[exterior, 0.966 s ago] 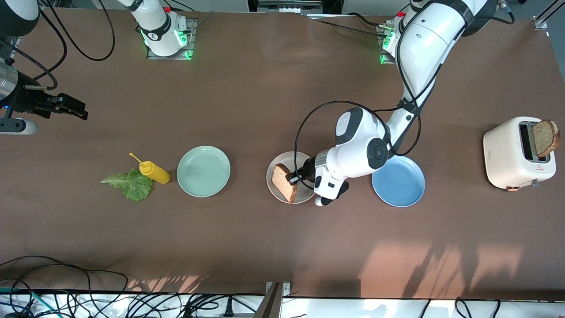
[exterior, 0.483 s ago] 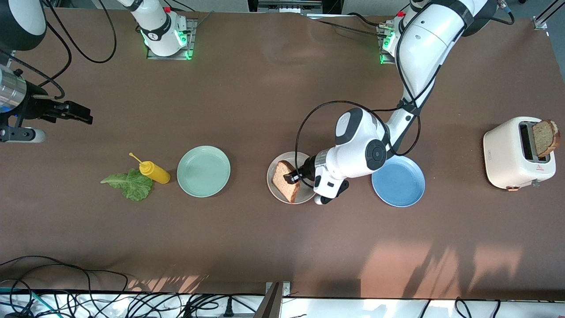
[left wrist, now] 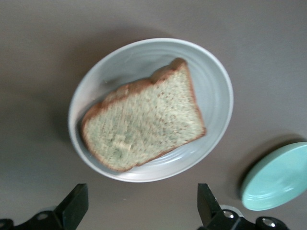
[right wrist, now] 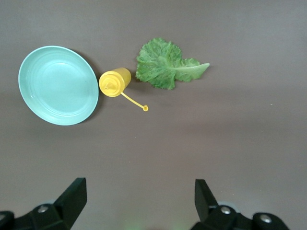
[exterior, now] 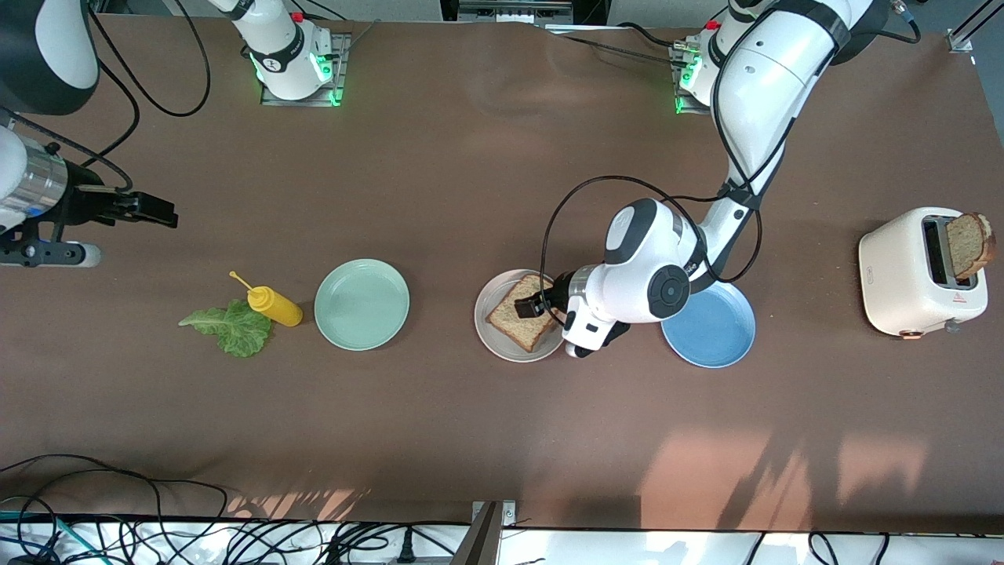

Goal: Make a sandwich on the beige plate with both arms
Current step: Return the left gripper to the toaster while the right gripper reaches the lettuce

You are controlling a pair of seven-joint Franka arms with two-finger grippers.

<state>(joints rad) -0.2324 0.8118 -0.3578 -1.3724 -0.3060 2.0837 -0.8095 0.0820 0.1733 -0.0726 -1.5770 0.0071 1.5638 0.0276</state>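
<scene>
Three round shallow plates: beige [exterior: 492,339], mint green [exterior: 361,304], blue [exterior: 718,333]. Two brown wholegrain toast slices [exterior: 522,315] [exterior: 969,244]. One ruffled green lettuce leaf [exterior: 229,326]. One yellow squeeze bottle [exterior: 273,305]. One white toaster [exterior: 910,275].

Both arms are built of glossy white, rounded shell segments separated by black joint bands. The left arm [exterior: 753,86] carries a round black cap with a small circular mark on its wrist joint, and a black cable loops from the forearm to the wrist. The right arm [exterior: 278,39] shows a black ring and lettering near its base, with black cables alongside. Each base sits on a grey metal mounting plate lit by green indicator lights, with a small red fitting beside it. The left claw [exterior: 532,306] and right claw [exterior: 149,208] are matte black with angular, wedge-shaped fingers [left wrist: 74,206] and silver screw heads.
</scene>
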